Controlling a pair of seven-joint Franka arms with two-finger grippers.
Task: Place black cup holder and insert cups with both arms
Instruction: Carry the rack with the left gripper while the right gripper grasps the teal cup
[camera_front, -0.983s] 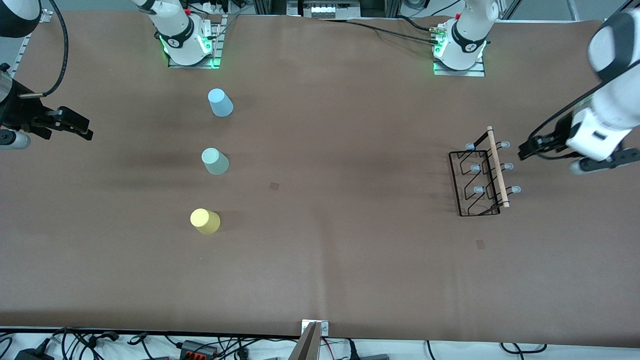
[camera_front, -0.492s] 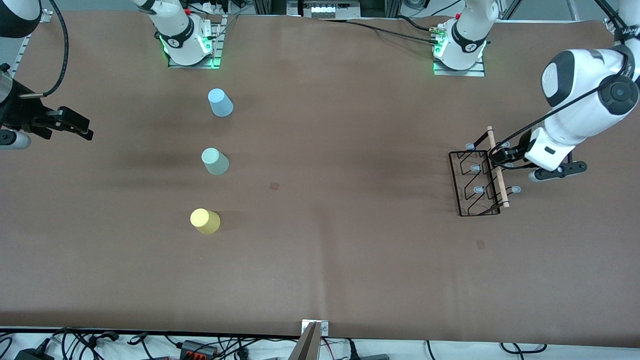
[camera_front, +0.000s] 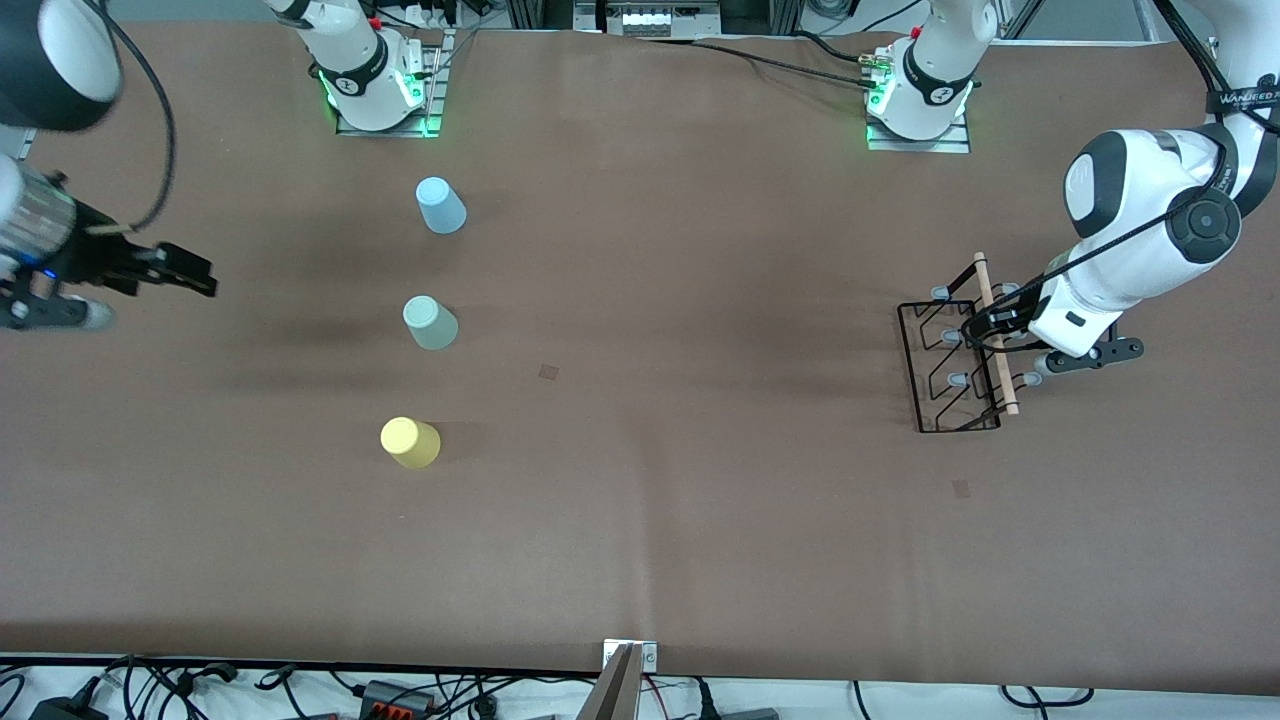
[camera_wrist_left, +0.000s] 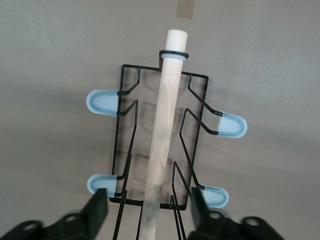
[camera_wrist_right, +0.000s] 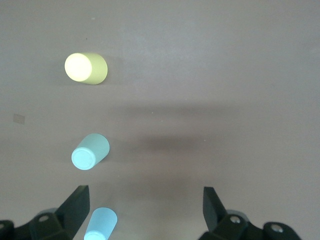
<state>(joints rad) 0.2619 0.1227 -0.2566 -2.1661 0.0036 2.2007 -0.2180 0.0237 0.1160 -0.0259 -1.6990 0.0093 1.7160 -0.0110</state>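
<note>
Wire cup holder (camera_wrist_left: 161, 145), wooden rod.

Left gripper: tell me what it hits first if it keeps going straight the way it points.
Most likely the wooden rod handle of the black cup holder: the left gripper points down at it, open fingers on each side. How far above is unclear.

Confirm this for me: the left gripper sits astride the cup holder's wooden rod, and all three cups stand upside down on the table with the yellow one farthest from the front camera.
One thing is wrong: the yellow cup is nearest the front camera, as the front view shows; the light blue cup is farthest, the mint green cup between. The left gripper does sit astride the wooden rod of the cup holder.
</note>
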